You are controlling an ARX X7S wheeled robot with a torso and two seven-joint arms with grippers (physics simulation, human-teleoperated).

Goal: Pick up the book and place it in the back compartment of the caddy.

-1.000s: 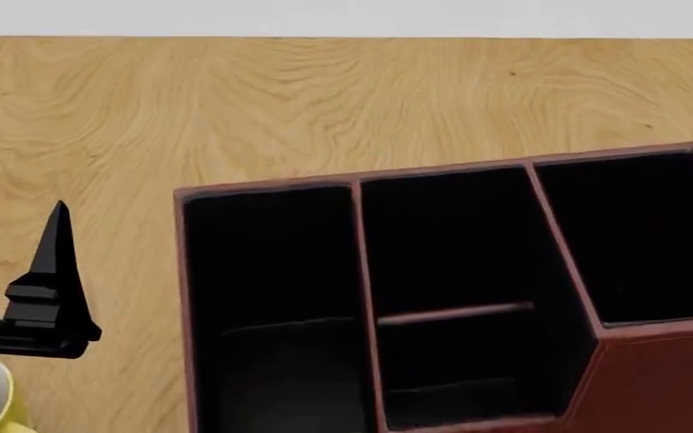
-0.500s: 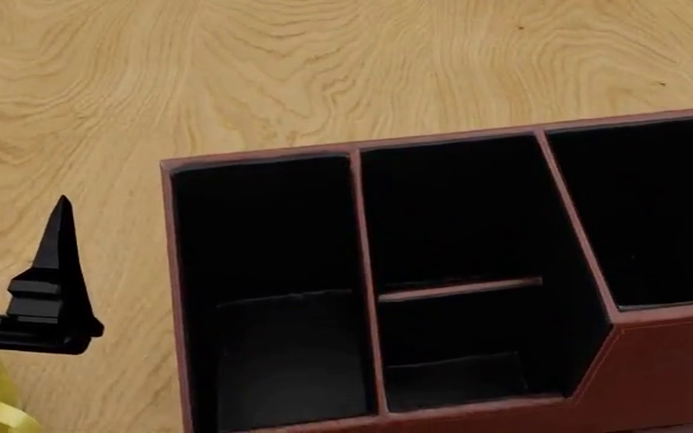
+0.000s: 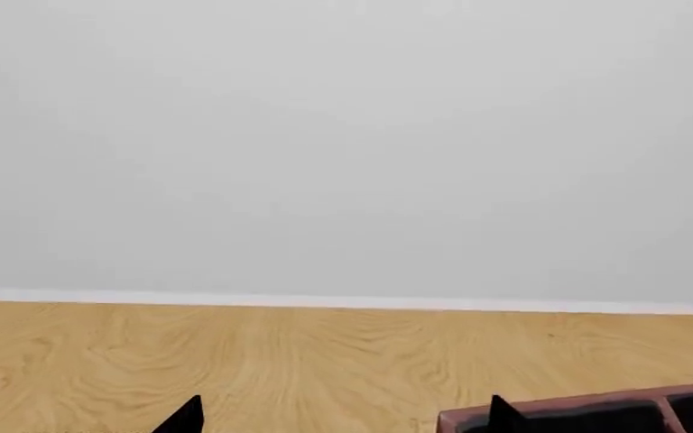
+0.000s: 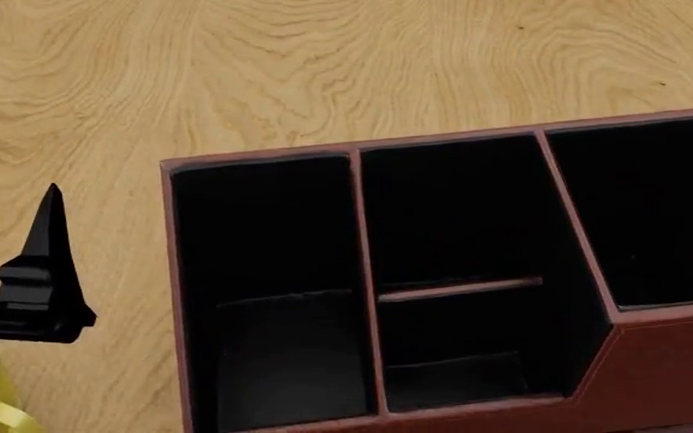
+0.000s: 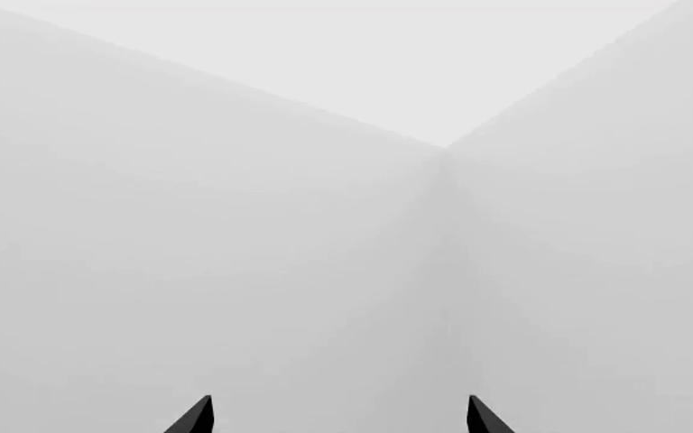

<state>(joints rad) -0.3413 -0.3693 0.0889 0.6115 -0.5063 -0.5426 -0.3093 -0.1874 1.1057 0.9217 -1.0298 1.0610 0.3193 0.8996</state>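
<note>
Red-brown caddy sits central on the worktop; book not in view. Left tool at 9 o'clock, tips spread, empty. Right tool likewise spread. Advise locating book before reaching

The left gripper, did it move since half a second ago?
Yes, a little. In the head view the left gripper sits slightly farther left and higher against the caddy, which has not shifted in that view. So it drifted away from the caddy.
</note>
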